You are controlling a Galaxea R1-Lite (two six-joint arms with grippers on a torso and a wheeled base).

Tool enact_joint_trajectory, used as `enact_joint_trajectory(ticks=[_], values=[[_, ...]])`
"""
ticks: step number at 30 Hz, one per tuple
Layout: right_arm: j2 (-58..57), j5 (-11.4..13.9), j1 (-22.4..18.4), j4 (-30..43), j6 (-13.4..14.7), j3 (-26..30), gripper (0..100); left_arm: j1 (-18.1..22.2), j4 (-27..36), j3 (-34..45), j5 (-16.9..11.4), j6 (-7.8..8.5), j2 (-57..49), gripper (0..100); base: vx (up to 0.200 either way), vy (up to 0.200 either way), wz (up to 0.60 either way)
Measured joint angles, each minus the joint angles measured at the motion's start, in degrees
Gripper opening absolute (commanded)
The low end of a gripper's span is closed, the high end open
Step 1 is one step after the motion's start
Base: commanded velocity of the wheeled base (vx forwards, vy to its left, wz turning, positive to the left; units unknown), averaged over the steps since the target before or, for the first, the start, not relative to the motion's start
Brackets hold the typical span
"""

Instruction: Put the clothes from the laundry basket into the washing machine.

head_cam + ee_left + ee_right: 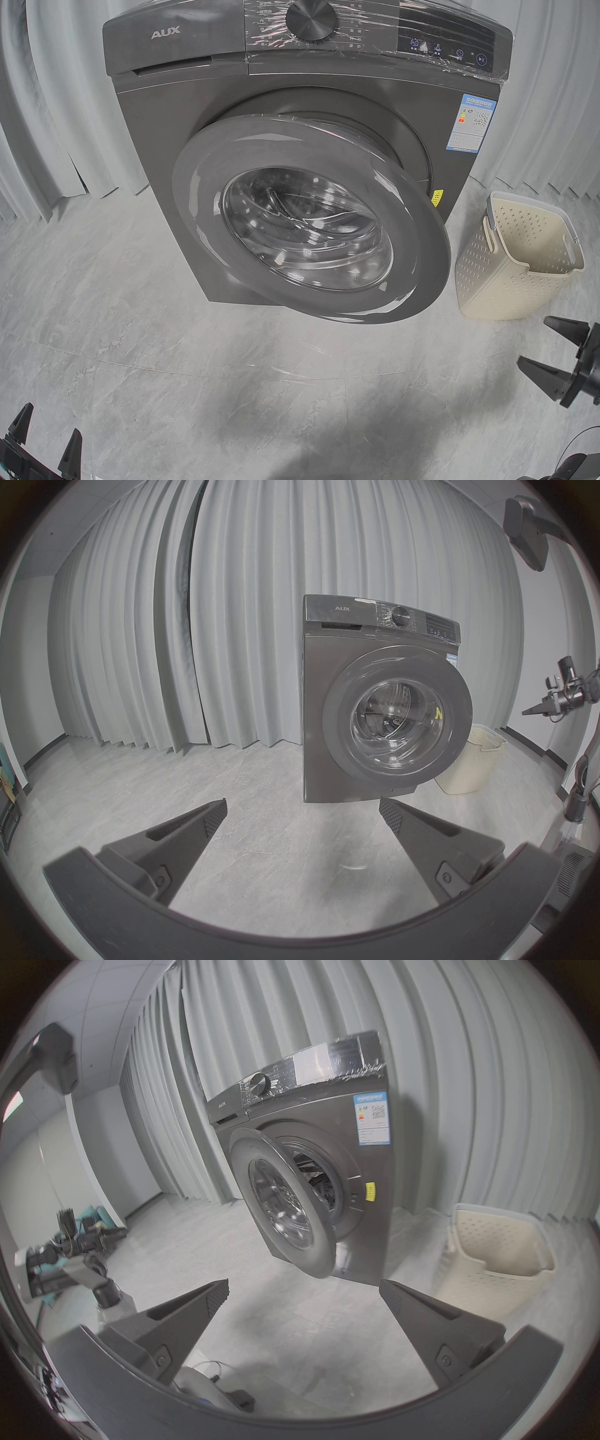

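Grey floor (187,350) carries the upright laundry basket (519,262) right of the washing machine (300,156). My right gripper (533,342), jaws apart, is nearer, with the basket just beyond it; my left gripper (50,420), likewise apart, sits far left.

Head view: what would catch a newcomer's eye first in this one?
The grey washing machine stands in the middle, its round door swung partly open toward the robot. A cream laundry basket stands on the floor at the machine's right, with no clothes showing in the visible part of its inside. The left pincer and right pincer sit low at the edges, both open and holding nothing.
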Motion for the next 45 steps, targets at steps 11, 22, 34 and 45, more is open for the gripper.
enact_joint_trajectory(ticks=[11,22,34,45], values=[[28.76,-7.97,10.41,-28.79,7.01,-3.56,100,-0.05,0.00,0.00,0.01,-0.24,0.05,100,0.000,0.000,0.00],[43.09,-14.92,10.85,-33.88,7.84,-11.69,100,0.00,-0.10,0.00,0.01,-0.56,0.05,100,0.055,0.000,0.00],[44.17,-15.36,5.95,-33.83,4.88,-9.55,100,0.00,-0.10,0.00,0.00,-0.49,0.10,100,0.000,0.000,0.00],[43.56,-12.46,17.20,-36.24,8.19,-10.70,100,0.00,-0.07,0.00,0.01,-0.51,0.11,100,0.145,0.000,0.00]])
